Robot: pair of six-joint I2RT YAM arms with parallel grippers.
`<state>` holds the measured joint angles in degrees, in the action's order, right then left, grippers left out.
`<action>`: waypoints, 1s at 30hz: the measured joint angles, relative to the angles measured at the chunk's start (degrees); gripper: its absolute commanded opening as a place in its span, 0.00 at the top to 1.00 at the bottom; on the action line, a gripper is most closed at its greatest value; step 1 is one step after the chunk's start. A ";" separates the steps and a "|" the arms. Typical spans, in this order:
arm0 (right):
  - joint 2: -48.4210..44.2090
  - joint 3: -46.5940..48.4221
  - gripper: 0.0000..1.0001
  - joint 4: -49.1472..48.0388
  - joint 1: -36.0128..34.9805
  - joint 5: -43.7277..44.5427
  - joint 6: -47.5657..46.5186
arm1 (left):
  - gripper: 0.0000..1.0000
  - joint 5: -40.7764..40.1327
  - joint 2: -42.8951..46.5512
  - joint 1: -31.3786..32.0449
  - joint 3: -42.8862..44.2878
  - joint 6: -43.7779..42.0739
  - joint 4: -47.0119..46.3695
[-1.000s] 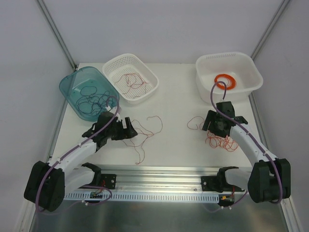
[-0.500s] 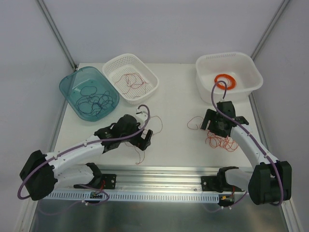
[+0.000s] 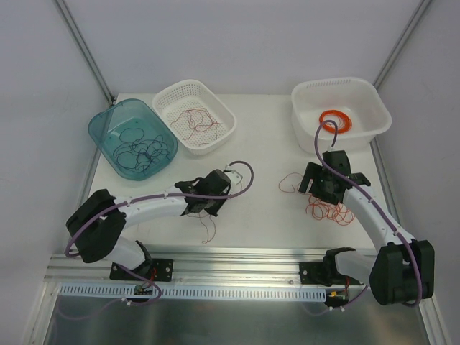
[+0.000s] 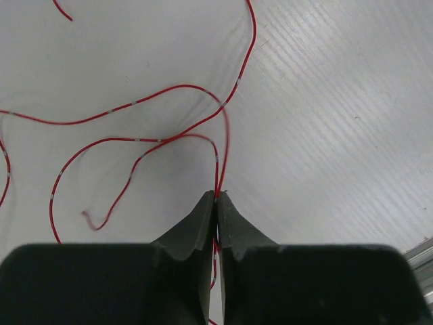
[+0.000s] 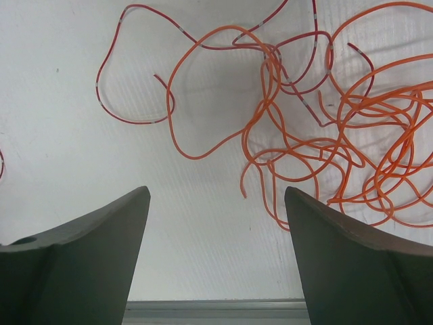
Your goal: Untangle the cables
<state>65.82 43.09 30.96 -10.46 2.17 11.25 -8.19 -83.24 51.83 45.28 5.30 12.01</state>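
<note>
My left gripper (image 3: 203,207) (image 4: 217,196) is down on the table's middle, shut on a thin red cable (image 4: 181,86). That cable runs up between its fingers, and its loops spread over the white surface ahead; a loose end (image 3: 209,231) trails toward the rail. To the right, my right gripper (image 3: 320,188) (image 5: 216,193) hovers open with nothing between its fingers. Just beyond it lies a tangle of orange cables (image 5: 338,149) (image 3: 330,210) interlaced with a darker red cable (image 5: 128,115) (image 3: 290,181).
A teal bin (image 3: 108,126) at the back left holds dark cables (image 3: 140,147). Beside it, a white basket (image 3: 172,93) holds red cables (image 3: 195,121). A white tub (image 3: 374,118) at the back right holds a thick orange coil (image 3: 336,120). A metal rail (image 3: 237,255) runs along the near edge.
My left arm swung from beside the teal bin to the red cable in the middle, and its jaws closed on it. The right gripper opened slightly wider in place.
</note>
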 measured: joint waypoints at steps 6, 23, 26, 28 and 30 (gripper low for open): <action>-0.52 0.00 0.14 0.59 0.00 0.07 -0.11 | 1.00 0.48 -0.13 0.39 1.55 -0.28 0.83; -3.02 1.09 0.12 2.36 -0.11 0.66 -1.05 | 1.00 -1.51 5.97 0.52 36.30 -6.10 13.97; -4.33 1.31 0.11 2.95 -0.17 0.90 -1.22 | 1.00 -2.08 5.73 -0.74 45.97 -8.94 15.13; -5.18 1.38 0.11 3.15 -0.20 1.09 -1.27 | 1.00 -1.68 4.37 -2.80 53.44 -10.73 15.91; -5.77 1.38 0.11 3.37 -0.20 1.14 -1.31 | 1.00 -1.25 2.56 -5.51 60.08 -12.11 16.06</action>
<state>60.05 44.47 34.33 -10.66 3.31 9.93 -9.43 -80.68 46.33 105.36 -6.81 28.08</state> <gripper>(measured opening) 0.886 0.008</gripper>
